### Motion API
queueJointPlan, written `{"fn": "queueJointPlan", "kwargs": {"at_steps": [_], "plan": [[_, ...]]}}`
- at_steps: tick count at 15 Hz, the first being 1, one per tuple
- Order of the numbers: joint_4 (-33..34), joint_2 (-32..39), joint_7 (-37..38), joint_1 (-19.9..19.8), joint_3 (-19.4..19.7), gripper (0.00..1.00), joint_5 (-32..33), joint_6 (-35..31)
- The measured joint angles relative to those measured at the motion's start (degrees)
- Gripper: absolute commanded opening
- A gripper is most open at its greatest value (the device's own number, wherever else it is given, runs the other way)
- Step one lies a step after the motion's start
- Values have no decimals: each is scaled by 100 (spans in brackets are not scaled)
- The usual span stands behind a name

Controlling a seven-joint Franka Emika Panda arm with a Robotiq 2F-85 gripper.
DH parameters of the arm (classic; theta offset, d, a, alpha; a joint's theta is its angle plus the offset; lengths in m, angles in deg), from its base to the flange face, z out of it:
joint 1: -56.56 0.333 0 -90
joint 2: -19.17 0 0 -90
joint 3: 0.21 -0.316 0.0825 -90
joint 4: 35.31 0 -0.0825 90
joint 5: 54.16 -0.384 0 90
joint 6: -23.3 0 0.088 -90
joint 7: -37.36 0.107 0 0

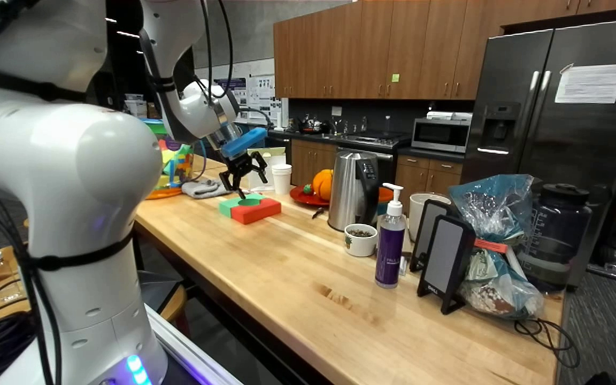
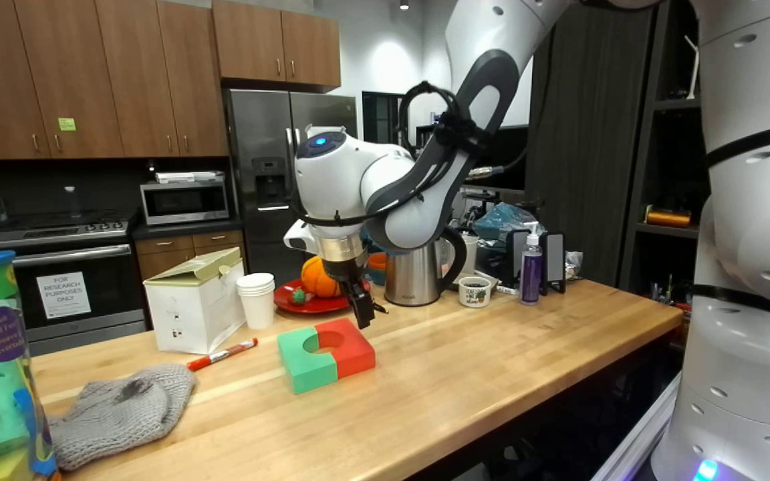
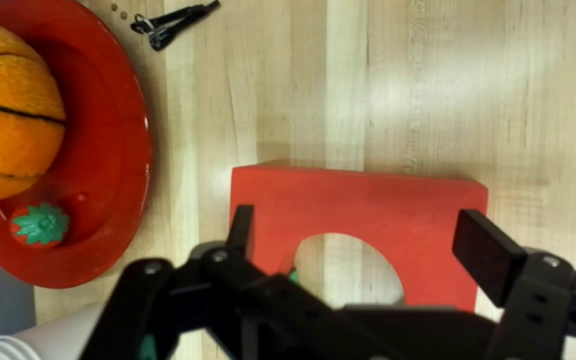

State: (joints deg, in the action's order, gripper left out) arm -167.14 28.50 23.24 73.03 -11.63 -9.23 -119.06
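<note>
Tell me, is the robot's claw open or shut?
The gripper is open: in the wrist view its fingers stand wide apart, with the red block showing between them.

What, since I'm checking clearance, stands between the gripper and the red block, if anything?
Nothing visible: in the wrist view, the open gripper faces the red block with no object between. In an exterior view the green block adjoins it, beside, not above, and the red plate lies apart.

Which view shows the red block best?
The wrist view: it shows the red block largest, from nearly overhead, though the gripper covers part of it. Both exterior views show it smaller and at a slant, beside the green block.
</note>
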Motion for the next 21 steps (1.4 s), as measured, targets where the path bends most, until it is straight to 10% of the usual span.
{"fn": "queueJointPlan", "kwargs": {"at_steps": [10,21], "plan": [[-1333,-414,-3182,-803,87,100,-1156,-1653],[-1358,-361,-3628,-836,33,100,-1540,-1592]]}}
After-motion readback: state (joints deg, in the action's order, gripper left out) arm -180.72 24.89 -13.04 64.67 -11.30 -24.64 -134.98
